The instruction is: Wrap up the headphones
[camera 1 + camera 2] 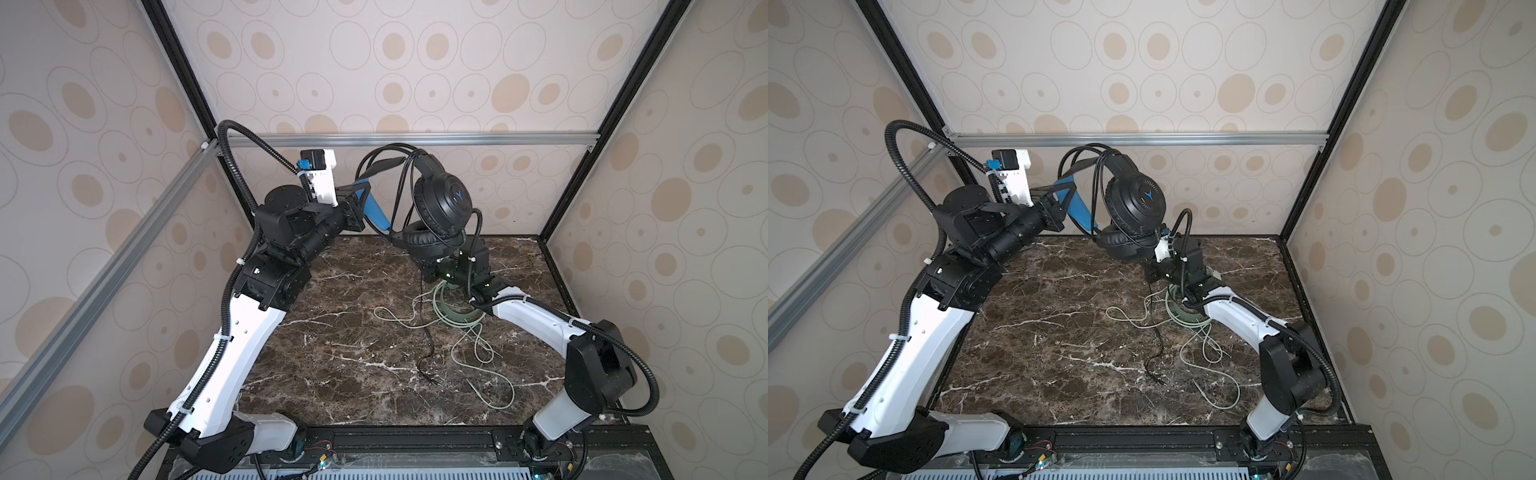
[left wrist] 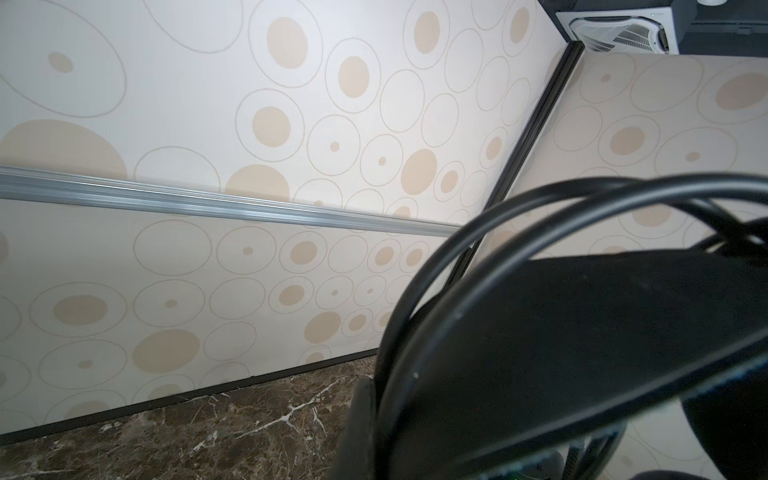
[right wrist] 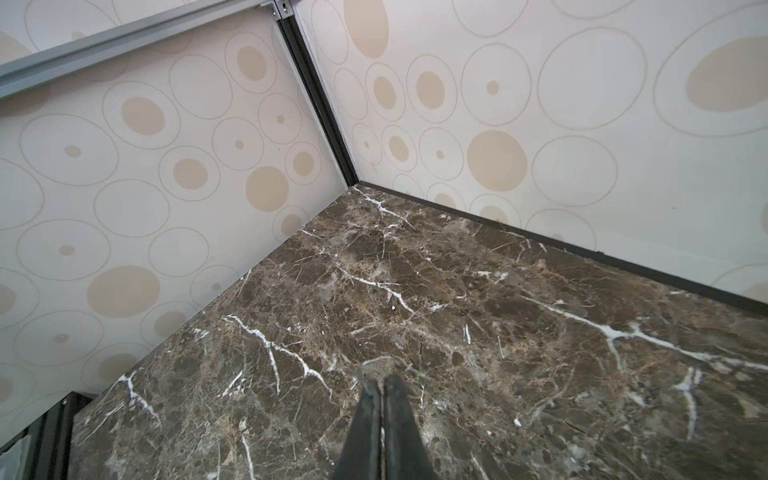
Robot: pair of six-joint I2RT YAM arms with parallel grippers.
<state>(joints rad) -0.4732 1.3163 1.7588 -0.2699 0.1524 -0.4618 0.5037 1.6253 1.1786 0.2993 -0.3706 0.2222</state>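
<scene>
Left tool (image 1: 365, 193) clamps blue-lined headband (image 1: 374, 208) of black over-ear headphones (image 1: 442, 199), held above mint-green plastic headphones (image 1: 457, 318) on brown marble desk (image 1: 353, 374); right tool (image 3: 379, 380), jaws shut w/ nothing seen between, just above mint pair, should prob catch loose thin black cable (image 1: 427, 332) beside them, wind snug.

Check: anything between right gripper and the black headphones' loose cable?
Nothing visible. The cable hangs close by the shut right gripper down to the table, crossing the mint-green headphones' pale cable there.

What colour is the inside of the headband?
Blue; the headband lining shows best in a top view.
</scene>
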